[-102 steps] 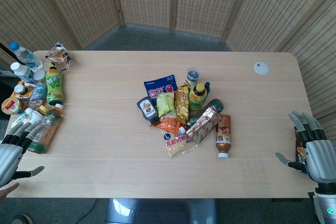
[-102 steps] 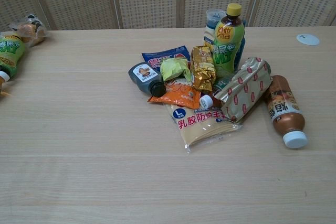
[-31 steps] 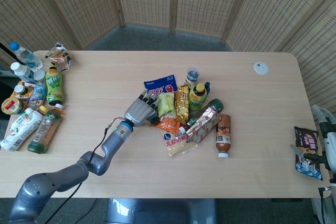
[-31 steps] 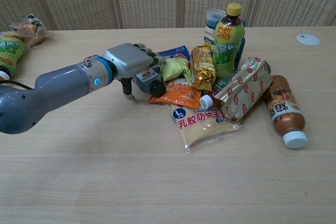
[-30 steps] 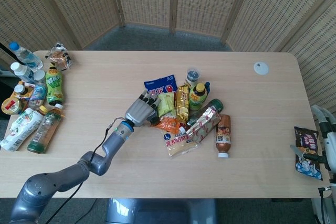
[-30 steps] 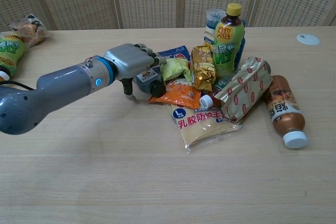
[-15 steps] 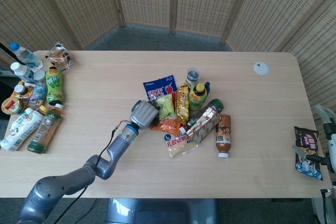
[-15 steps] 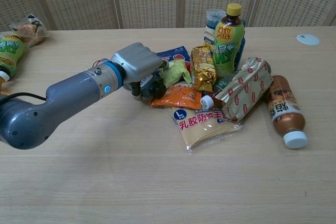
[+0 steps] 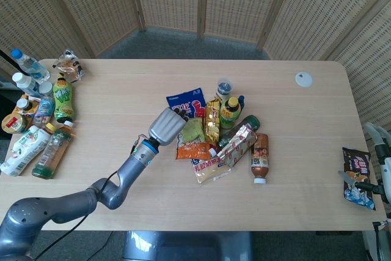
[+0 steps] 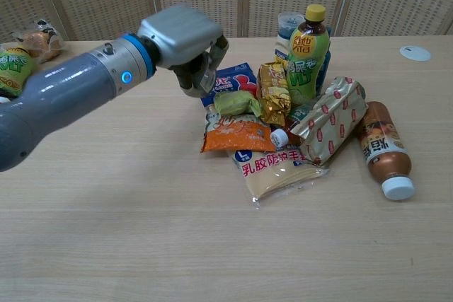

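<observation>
My left hand point(image 10: 185, 44) gripped the dark squeeze bottle point(image 10: 200, 78), lifted.
Fingers wrapped it so it cleared the snack pile point(image 10: 272, 129); right hand point(image 9: 380, 169) idled open at the table point(image 9: 293, 151) edge.

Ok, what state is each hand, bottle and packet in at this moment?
Left hand: raised, fingers curled round small dark bottle.
Brown bottle: on its side, capped.
Green tea bottle: upright, capped.
Orange packet: lying flat.
Right hand: mostly out of frame, grip unclear.
</observation>
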Controlling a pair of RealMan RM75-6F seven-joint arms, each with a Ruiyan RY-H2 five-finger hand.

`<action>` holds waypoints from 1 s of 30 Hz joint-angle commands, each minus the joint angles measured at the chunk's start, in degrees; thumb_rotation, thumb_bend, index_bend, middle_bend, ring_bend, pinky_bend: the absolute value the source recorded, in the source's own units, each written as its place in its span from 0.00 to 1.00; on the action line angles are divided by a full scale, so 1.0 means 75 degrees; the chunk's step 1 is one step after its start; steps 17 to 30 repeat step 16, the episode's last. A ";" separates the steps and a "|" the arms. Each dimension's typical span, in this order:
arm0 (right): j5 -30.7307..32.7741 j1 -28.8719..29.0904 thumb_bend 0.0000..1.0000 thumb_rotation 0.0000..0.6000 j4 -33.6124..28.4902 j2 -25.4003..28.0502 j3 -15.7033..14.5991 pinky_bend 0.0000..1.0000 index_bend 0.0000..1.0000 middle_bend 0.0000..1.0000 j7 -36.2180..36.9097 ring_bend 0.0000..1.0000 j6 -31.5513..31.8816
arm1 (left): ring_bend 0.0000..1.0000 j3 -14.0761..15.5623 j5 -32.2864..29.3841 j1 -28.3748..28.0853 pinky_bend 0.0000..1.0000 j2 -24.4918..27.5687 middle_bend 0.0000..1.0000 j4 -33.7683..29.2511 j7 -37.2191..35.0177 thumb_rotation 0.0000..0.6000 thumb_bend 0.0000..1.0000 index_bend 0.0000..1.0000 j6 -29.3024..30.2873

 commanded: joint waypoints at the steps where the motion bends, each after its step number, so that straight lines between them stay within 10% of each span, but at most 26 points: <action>1: -0.0097 -0.0022 0.00 1.00 -0.0073 0.0032 -0.0022 0.00 0.00 0.00 0.0003 0.00 0.0075 | 0.71 -0.0308 -0.0223 0.0267 0.68 0.1212 0.87 -0.1720 0.0840 1.00 0.00 0.61 0.0529; 16: -0.0643 -0.0195 0.00 1.00 -0.0490 0.0301 -0.0136 0.00 0.00 0.00 0.0217 0.00 0.0585 | 0.71 -0.0912 -0.0697 0.0938 0.68 0.4307 0.87 -0.6063 0.2439 1.00 0.00 0.61 0.1730; 30: -0.0643 -0.0195 0.00 1.00 -0.0490 0.0301 -0.0136 0.00 0.00 0.00 0.0217 0.00 0.0585 | 0.71 -0.0912 -0.0697 0.0938 0.68 0.4307 0.87 -0.6063 0.2439 1.00 0.00 0.61 0.1730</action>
